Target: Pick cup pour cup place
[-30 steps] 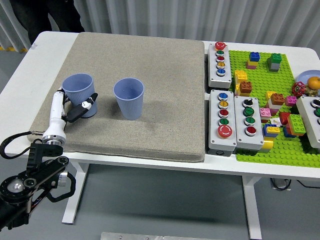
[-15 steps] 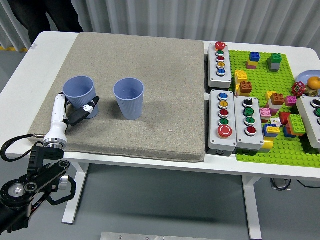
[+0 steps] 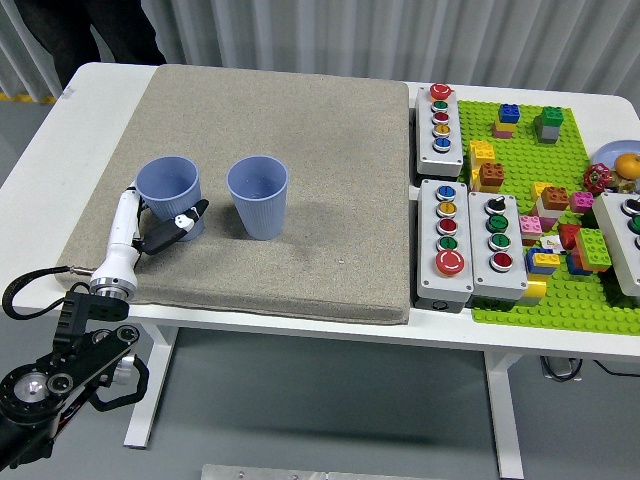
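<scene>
Left hand [image 3: 150, 222] gripping upright left cup [image 3: 170, 194], mouth up, second cup [image 3: 258, 195] upright beside it

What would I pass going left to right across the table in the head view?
Left hand → left blue cup → right blue cup → grey mat's bare stretch → button boxes → green brick plate.

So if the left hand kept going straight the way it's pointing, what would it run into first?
The left hand already sits at the left blue cup, fingers around its base. Straight on, toward the back of the table, it would likely pass left of the second blue cup, though depth is unclear.
</scene>
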